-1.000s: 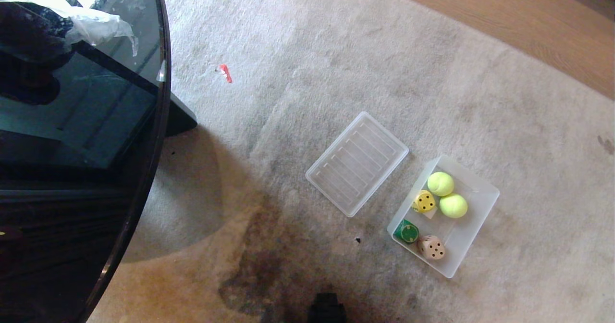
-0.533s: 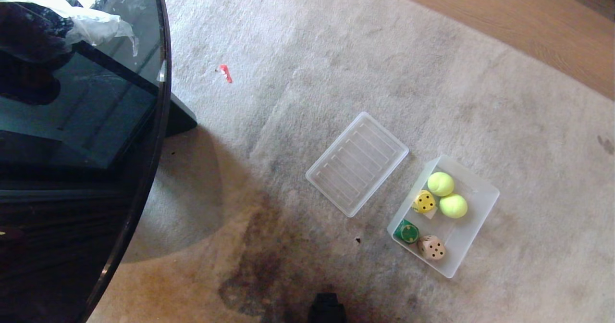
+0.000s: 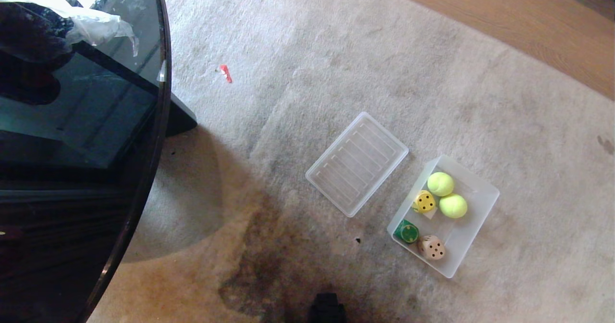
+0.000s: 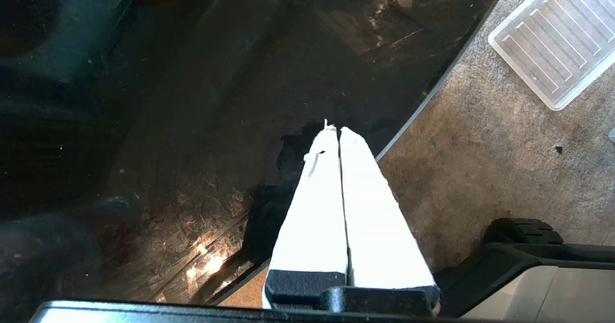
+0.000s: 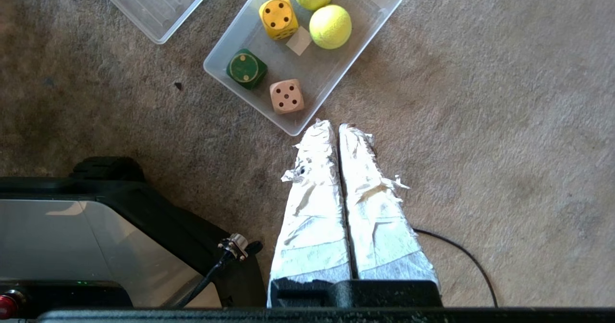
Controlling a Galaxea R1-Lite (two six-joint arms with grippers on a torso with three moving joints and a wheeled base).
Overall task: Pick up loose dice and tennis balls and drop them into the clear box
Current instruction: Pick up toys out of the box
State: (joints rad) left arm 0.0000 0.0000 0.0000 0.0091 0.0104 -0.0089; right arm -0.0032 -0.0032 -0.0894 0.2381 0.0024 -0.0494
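The clear box [image 3: 473, 236] [image 5: 375, 13] rests on the rug and holds two tennis balls [image 3: 440, 183] [image 3: 453, 205], a yellow die [image 3: 424, 201], a dark green die [image 3: 407, 231] and a tan die [image 3: 432, 247]. The same pieces show in the right wrist view: tennis balls [image 5: 330, 26], yellow die [image 5: 278, 18], green die [image 5: 246, 68], tan die [image 5: 286, 96]. My right gripper [image 5: 335, 128] is shut and empty, hanging just short of the box's near corner. Over the dark glass table's edge my left gripper [image 4: 336, 131] is parked, shut and empty. Neither arm shows in the head view.
The flat ribbed lid [image 3: 356, 163] [image 4: 557, 39] lies on the rug beside the box. A round dark glass table [image 3: 81, 135] fills the left side. A small red scrap [image 3: 225, 72] lies farther off. My base [image 5: 96, 227] and a thin black cable [image 5: 461, 251] are near the right gripper.
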